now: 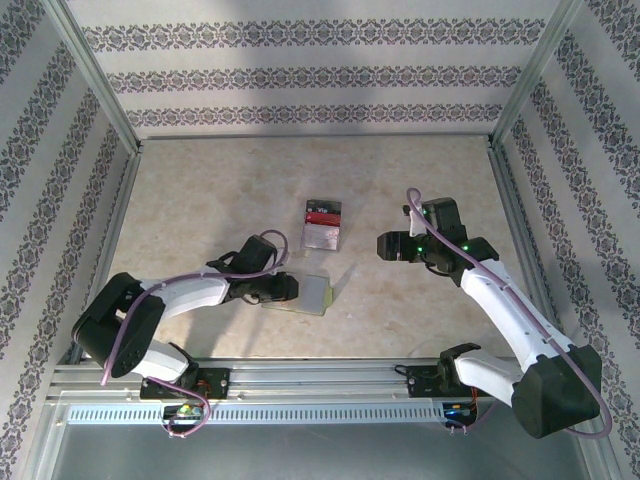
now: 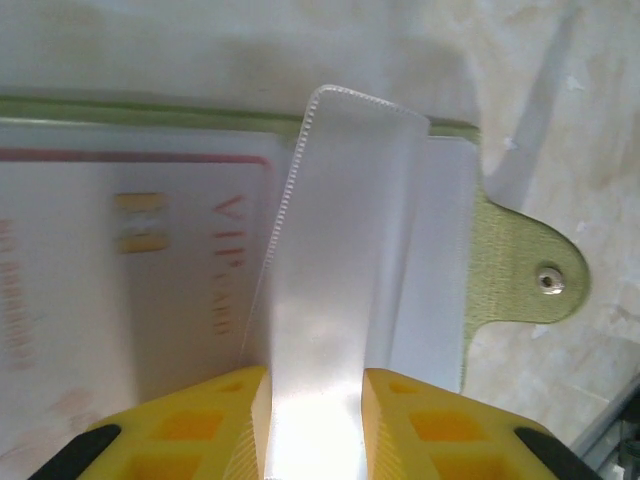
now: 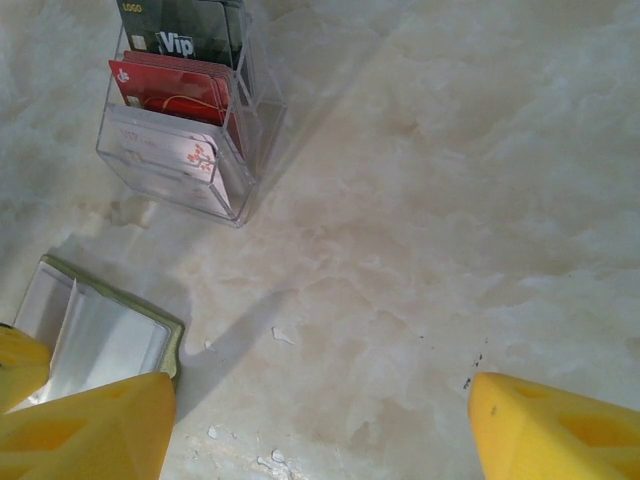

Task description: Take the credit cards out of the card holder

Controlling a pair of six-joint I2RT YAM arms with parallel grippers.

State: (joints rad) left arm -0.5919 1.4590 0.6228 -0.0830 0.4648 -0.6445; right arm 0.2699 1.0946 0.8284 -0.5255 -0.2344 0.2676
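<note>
The left gripper (image 2: 317, 405) straddles a clear pocket leaf of the open card holder (image 1: 316, 293). The right gripper (image 1: 386, 246) hangs released at the holder's 2 o'clock, over a marbled table (image 1: 200, 200) between patterned walls (image 1: 300, 75). Up close, a pale card (image 2: 130, 260) lettered VIP sits inside. A clear tray (image 3: 250, 140) stands at the holder's 12 o'clock.

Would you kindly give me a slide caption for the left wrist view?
Left gripper straddles a translucent pocket of the olive card holder; VIP card beside.
</note>
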